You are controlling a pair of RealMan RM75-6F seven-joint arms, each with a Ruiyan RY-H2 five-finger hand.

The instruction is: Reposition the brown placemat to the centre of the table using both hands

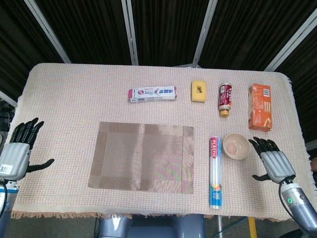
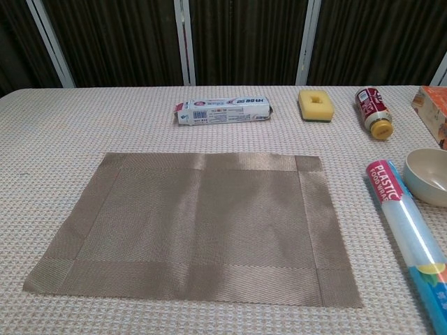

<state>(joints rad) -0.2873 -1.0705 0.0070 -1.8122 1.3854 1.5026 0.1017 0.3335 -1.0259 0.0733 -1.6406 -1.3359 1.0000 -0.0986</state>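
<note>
The brown placemat [image 1: 142,157] lies flat on the woven tablecloth, a little left of the table's middle; the chest view shows the placemat [image 2: 199,227] filling the near centre. My left hand [image 1: 19,151] hovers open at the table's left edge, well away from the mat, fingers spread. My right hand [image 1: 273,162] is open near the front right, just right of the bowl, holding nothing. Neither hand appears in the chest view.
A plastic-wrap roll [image 1: 215,171] lies right of the mat, with a cream bowl [image 1: 236,146] beside it. Along the back are a toothpaste box [image 1: 152,93], yellow sponge [image 1: 199,90], brown bottle [image 1: 226,98] and orange box [image 1: 260,106].
</note>
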